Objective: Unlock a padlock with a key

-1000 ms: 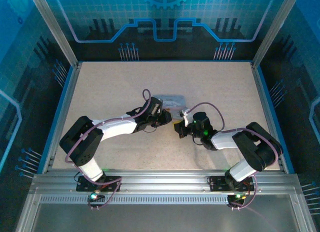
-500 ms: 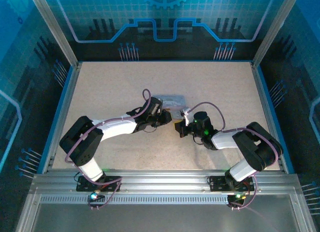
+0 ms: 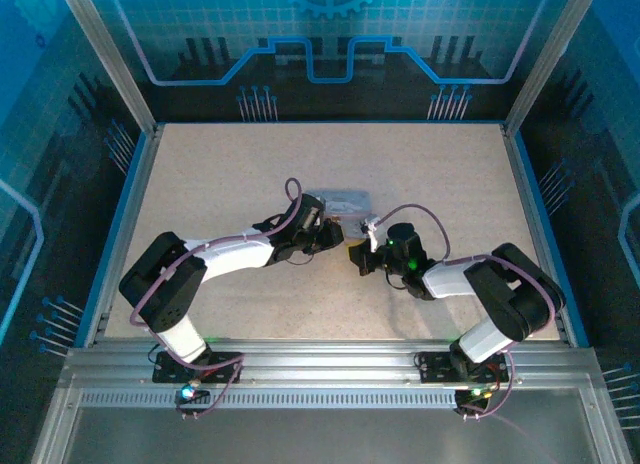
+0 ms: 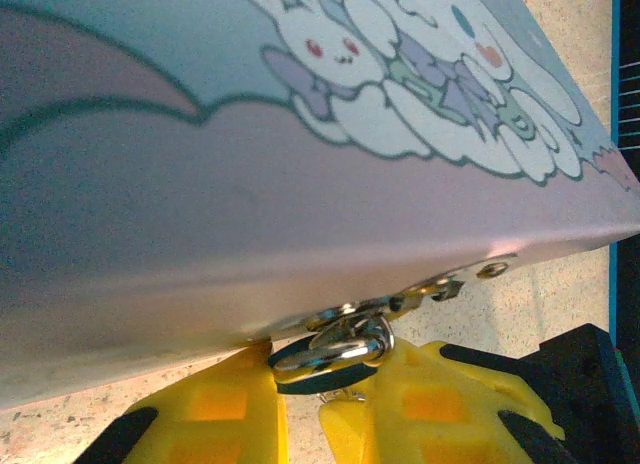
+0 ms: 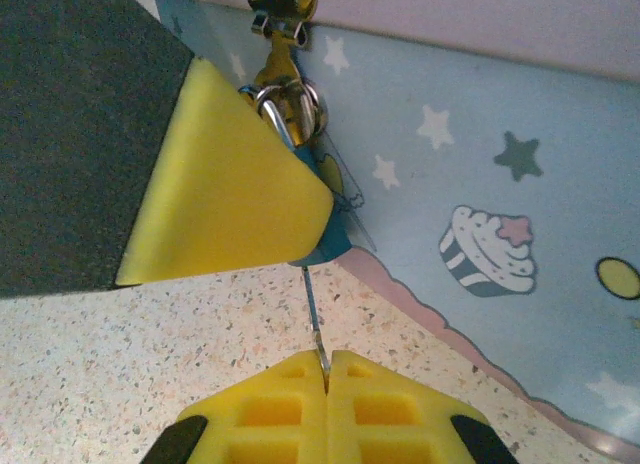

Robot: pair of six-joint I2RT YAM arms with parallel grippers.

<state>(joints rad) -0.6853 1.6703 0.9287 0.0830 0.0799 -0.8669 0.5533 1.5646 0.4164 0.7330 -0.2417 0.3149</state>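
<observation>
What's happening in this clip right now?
The left gripper is clamped on the padlock, which hangs by its shackle from the hasp on the front of the cartoon-printed tin. The right gripper pinches the key and points it at the padlock's underside, with the tip at the body. How far it is in cannot be told. The shackle looks closed.

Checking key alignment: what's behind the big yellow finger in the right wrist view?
The padlock: its shackle through the tin's hasp and a blue corner show. A finger of the left gripper covers the rest, keyhole included.
</observation>
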